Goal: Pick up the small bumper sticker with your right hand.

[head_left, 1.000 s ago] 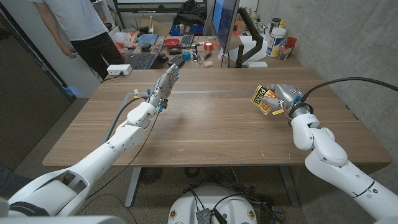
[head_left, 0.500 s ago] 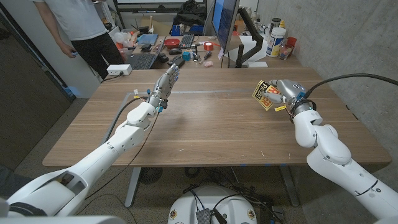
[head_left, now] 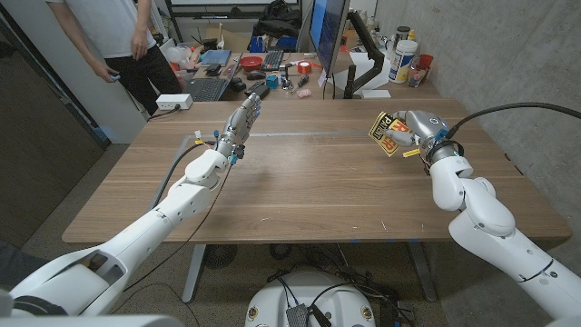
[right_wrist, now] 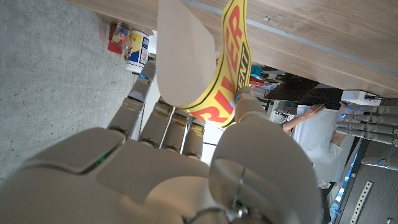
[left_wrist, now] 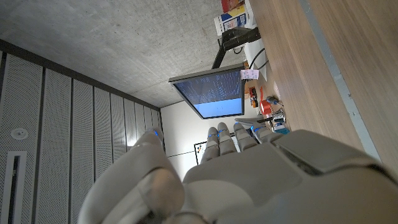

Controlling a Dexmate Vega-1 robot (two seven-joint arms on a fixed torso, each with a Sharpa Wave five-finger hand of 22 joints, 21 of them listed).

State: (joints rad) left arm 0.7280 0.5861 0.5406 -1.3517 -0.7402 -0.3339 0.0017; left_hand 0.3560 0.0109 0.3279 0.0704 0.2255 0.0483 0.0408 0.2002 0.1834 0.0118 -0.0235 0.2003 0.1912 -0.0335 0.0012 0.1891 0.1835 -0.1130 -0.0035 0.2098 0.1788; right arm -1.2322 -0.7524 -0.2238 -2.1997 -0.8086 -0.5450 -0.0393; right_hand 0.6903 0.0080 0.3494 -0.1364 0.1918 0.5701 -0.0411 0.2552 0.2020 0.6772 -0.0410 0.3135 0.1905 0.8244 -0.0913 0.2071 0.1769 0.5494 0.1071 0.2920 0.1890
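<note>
The right robot hand (head_left: 416,126) holds the small bumper sticker (head_left: 388,133) up in the air, over the far right part of the wooden surface (head_left: 309,182). The sticker sticks out from the hand toward the middle of the surface, tilted. The left robot hand (head_left: 243,118) is far away, holding nothing, with its fingers straight and close together. The right wrist view shows the thumb (right_wrist: 249,112) pinching the yellow sticker (right_wrist: 211,62), with its red letters and plain back.

The right robot hand (head_left: 419,130) holds the sticker (head_left: 388,133) above the bench (head_left: 309,182), at 2 o'clock. The left robot hand (head_left: 241,121), fingers extended, sits at 11 o'clock.
</note>
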